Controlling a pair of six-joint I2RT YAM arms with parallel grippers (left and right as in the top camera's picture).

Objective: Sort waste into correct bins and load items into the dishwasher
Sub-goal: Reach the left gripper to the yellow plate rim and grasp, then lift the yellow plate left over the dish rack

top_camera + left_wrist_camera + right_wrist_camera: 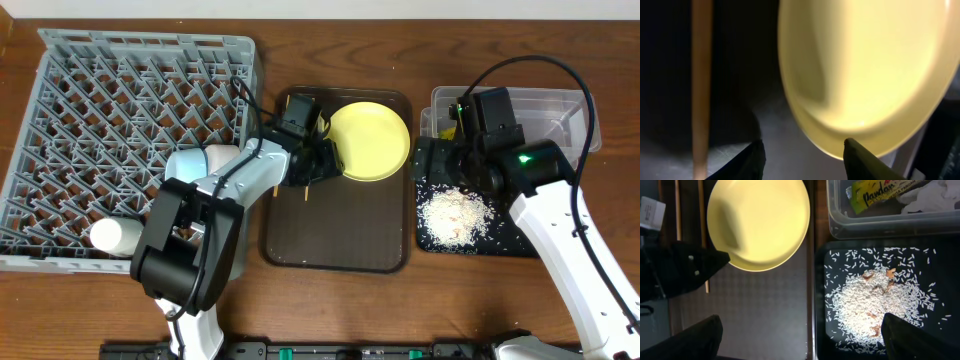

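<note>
The yellow plate point(370, 140) lies at the far end of the brown serving tray point(335, 235). My left gripper point(328, 158) is open at the plate's left rim. In the left wrist view the plate point(865, 75) fills the upper right, its rim just above the right finger of the open jaws point(802, 150), and a chopstick point(701, 85) lies to the left. My right gripper point(452, 170) is open and empty, straddling the edge between the serving tray and the black tray point(822, 345). Rice point(870, 300) is piled in the black tray. The wrapper point(880, 192) and tissue point(935, 197) lie in the clear tub point(840, 227). The blue bowl is in the dish rack.
The grey dish rack point(60, 120) fills the left side, with a white cup point(113, 236) at its near edge. Two chopsticks point(701, 210) lie along the serving tray's left side. The clear tub point(560, 110) stands behind the black tray point(520, 240) at the right.
</note>
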